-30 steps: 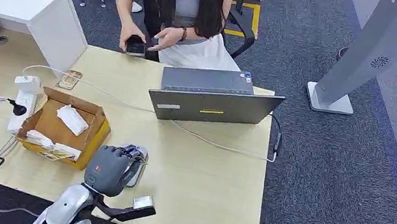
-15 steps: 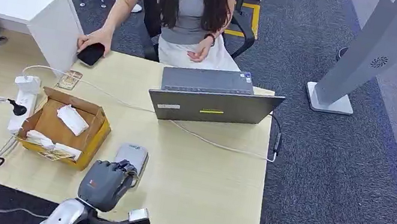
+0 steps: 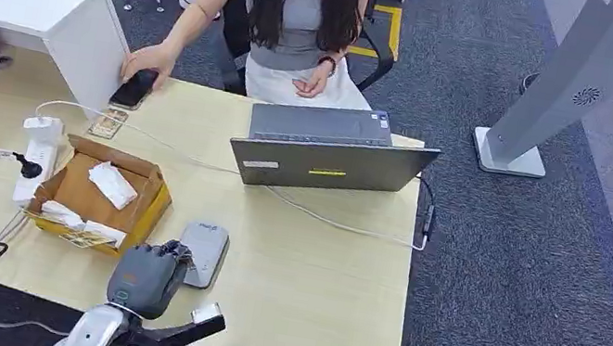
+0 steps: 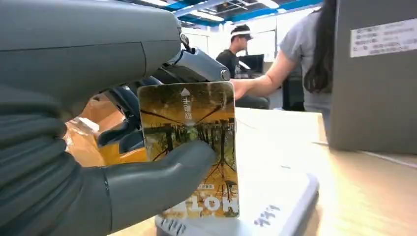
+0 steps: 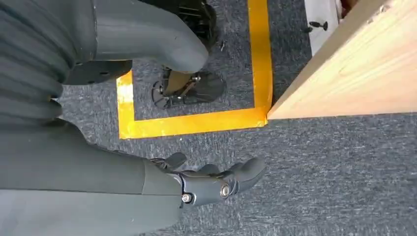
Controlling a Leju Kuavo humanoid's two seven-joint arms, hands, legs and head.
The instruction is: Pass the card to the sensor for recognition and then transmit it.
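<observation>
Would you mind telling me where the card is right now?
The card is held upright in the left hand, at the table's near edge, just over the grey sensor beside the cardboard box.

In my left wrist view the left hand (image 4: 74, 162) looks like matt grey plastic, ribbed at the cover, and the card (image 4: 189, 147) pinched under its thumb is glossy printed plastic. Just below the card I see the sensor (image 3: 202, 252), smooth pale grey plastic with a soft shine. The table (image 3: 332, 281) around the hand is light wood, smooth. The box (image 3: 149, 203) beside the hand is matt brown cardboard.
</observation>
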